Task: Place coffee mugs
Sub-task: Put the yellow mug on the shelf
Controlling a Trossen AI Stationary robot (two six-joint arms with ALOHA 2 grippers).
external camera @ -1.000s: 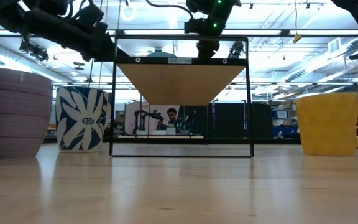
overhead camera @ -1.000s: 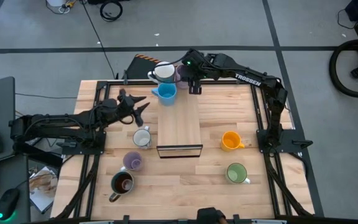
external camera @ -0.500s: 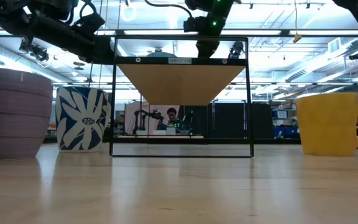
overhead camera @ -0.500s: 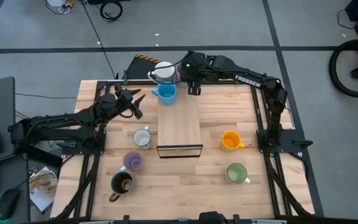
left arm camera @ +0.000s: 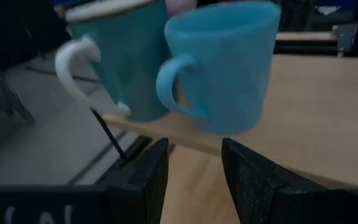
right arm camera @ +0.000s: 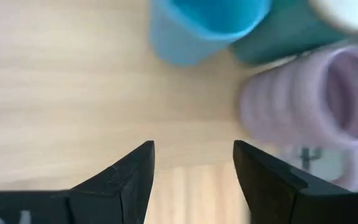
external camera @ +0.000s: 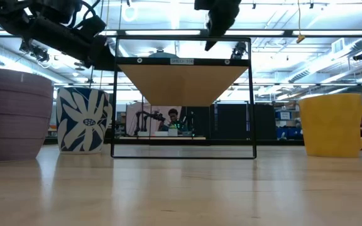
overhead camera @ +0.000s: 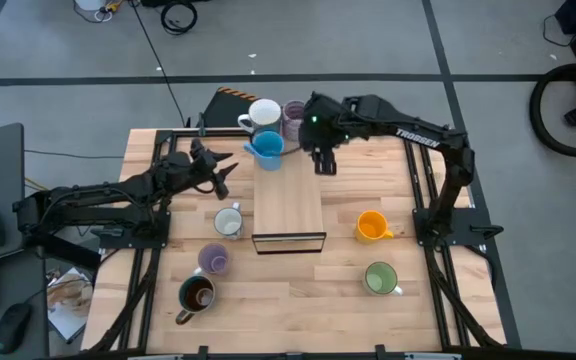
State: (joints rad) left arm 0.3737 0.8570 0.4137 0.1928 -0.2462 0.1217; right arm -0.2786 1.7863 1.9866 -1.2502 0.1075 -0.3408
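Grey workshop floor; wooden counter (overhead camera: 298,300) carrying a raised shelf (overhead camera: 289,200).

Left pincer (overhead camera: 220,170): empty, fingers parted, facing the blue mug (overhead camera: 267,148), judged a lining-up for a reach.

Shelf's far end: white mug (overhead camera: 263,115), blue mug, lilac mug (overhead camera: 294,116) clustered, seemingly placed.

Counter, loose: patterned white mug (overhead camera: 228,221), second lilac mug (overhead camera: 213,259), olive mug (overhead camera: 196,293), orange mug (overhead camera: 371,226), green mug (overhead camera: 380,278), awaiting placing.

Right pincer (overhead camera: 324,163): wide, empty, above the shelf.

Low view alone shows the shelf's height; left wrist view, the blue mug's handle (left arm camera: 169,87).
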